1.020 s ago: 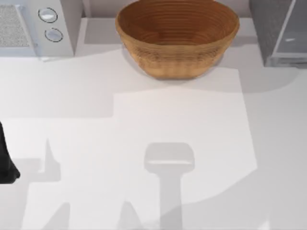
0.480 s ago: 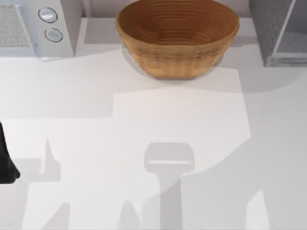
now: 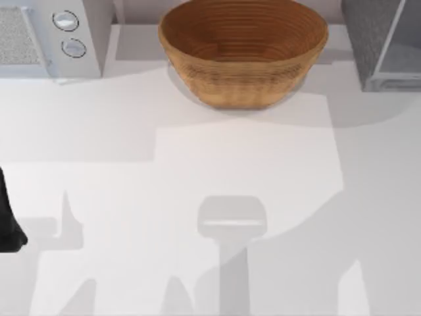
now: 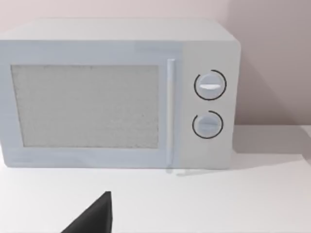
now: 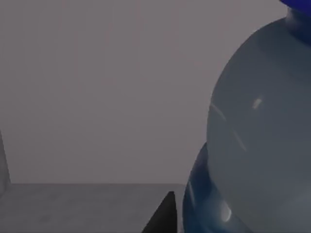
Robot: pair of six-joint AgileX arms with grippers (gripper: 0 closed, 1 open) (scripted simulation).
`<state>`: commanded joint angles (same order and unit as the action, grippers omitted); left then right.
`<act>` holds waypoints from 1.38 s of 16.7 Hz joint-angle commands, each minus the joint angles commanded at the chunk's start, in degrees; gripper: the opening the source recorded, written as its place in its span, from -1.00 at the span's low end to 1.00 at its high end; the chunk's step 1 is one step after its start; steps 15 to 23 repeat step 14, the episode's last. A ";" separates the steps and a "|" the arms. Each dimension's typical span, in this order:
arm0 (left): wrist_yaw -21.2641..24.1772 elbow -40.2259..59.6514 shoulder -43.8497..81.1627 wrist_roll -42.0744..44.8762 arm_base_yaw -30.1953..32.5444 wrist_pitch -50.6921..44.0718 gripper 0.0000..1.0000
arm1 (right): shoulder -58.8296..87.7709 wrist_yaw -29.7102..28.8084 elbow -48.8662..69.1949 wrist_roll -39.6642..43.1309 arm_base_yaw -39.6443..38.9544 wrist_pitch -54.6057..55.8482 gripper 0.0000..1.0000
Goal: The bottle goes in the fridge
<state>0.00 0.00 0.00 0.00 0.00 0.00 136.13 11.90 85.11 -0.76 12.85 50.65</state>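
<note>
The bottle (image 5: pixel 257 145), clear with a blue-green label and a bit of blue cap at the top edge, looms close in the right wrist view. My right gripper (image 5: pixel 214 218) is shut on it, and one dark fingertip (image 5: pixel 165 216) lies against its side. Plain grey walls and a grey floor lie behind it. In the top view the fridge (image 3: pixel 385 46) stands at the back right corner. My left gripper (image 3: pixel 6 224) is parked at the table's left edge.
A large woven basket (image 3: pixel 243 52) sits at the back centre. A pale microwave (image 3: pixel 46 39) with two dials stands at the back left, and the left wrist view faces its front (image 4: pixel 116 97). The white table (image 3: pixel 197 164) carries arm shadows.
The shadow over the table's lower right has spread leftward. A bright glint on the fridge's front panel has gone. The left arm has not moved.
</note>
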 joint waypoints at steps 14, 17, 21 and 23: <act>0.00 0.00 0.00 0.00 0.00 0.00 1.00 | 0.00 0.00 0.00 0.00 0.00 0.00 1.00; 0.00 0.00 0.00 0.00 0.00 0.00 1.00 | 0.00 0.00 0.00 0.00 0.00 0.00 1.00; 0.00 0.00 0.00 0.00 0.00 0.00 1.00 | 0.00 0.00 0.00 0.00 0.00 0.00 1.00; 0.00 0.00 0.00 0.00 0.00 0.00 1.00 | 0.00 0.00 0.00 0.00 0.00 0.00 1.00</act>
